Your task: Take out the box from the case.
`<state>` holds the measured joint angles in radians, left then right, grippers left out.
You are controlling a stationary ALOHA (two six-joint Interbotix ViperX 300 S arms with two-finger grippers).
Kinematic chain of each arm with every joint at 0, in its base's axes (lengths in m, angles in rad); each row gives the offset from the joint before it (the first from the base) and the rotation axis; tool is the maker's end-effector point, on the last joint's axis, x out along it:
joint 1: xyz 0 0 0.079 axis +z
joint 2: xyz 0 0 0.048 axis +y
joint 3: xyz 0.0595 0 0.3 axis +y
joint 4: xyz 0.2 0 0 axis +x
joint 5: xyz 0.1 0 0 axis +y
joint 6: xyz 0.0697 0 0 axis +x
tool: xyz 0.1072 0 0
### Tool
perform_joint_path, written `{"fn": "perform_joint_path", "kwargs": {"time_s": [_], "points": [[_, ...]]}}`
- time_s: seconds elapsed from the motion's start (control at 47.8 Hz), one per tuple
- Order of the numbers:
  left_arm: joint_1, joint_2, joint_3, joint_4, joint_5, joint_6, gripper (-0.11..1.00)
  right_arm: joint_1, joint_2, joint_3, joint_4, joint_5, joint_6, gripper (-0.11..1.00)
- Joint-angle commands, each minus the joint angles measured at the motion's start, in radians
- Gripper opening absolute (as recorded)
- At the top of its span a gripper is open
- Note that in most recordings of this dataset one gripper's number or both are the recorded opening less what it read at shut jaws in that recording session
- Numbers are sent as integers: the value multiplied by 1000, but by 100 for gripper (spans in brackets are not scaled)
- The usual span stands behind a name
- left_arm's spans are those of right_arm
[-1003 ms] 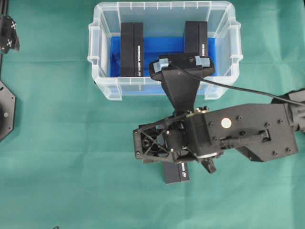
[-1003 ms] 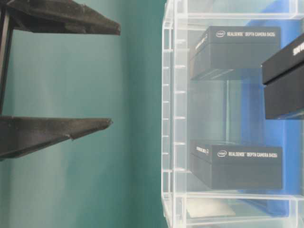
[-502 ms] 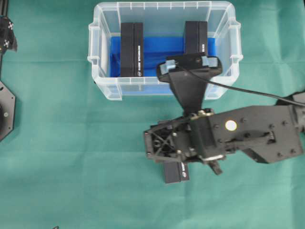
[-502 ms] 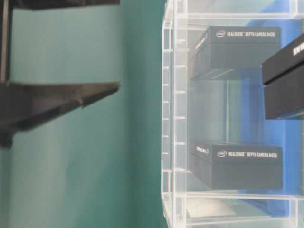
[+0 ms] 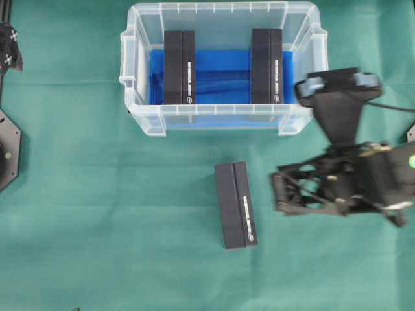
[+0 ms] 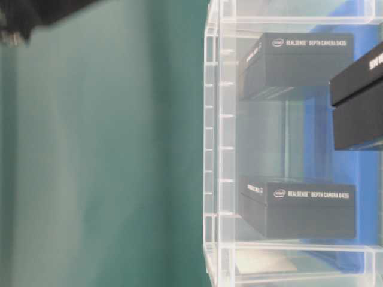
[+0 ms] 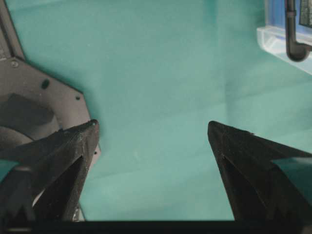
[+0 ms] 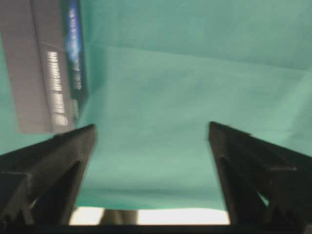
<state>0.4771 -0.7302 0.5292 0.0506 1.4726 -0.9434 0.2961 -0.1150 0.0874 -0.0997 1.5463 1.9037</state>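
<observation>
The case (image 5: 130,71) is a clear bin with a blue bottom at the far middle of the green cloth. Two black boxes stand in it, one on the left (image 5: 179,67) and one on the right (image 5: 267,65). They also show through its wall in the table-level view (image 6: 299,206). A third black box (image 5: 236,205) lies flat on the cloth in front of the case, apart from both grippers. My right gripper (image 5: 279,193) hovers open to the right of it, with nothing between its fingers. The right wrist view has that box (image 8: 46,68) at upper left. My left gripper (image 7: 151,129) is open over bare cloth.
The left arm's black base plate (image 5: 6,149) sits at the left edge, also seen in the left wrist view (image 7: 39,97). The right wrist camera mount (image 5: 337,87) hangs beside the case's right handle (image 5: 321,58). A corner of the case (image 7: 287,39) shows at upper right.
The right arm has swung away to the right, uncovering the box on the cloth, which has stayed put. Its fingers have left the table-level view. The left gripper has not moved.
</observation>
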Motion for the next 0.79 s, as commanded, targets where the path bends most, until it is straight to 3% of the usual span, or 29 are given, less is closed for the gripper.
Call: {"fn": "perform_joint_path", "kwargs": {"time_s": [0.0, 0.293, 0.523, 0.648, 0.773], "points": [[3, 2, -8, -3, -6, -5, 99, 15, -91, 57, 2, -3, 12, 93], [3, 5, -9, -3, -20, -18, 99, 48, -275, 230, -5, -5, 63, 93], [3, 6, -11, -3, -20, -17, 99, 26, -284, 244, -61, -37, 40, 92], [3, 11, -12, -3, -20, -17, 99, -52, -291, 253, -77, -41, -35, 92], [3, 11, -12, -3, -20, -17, 99, -158, -304, 268, -75, -41, -161, 92]]}}
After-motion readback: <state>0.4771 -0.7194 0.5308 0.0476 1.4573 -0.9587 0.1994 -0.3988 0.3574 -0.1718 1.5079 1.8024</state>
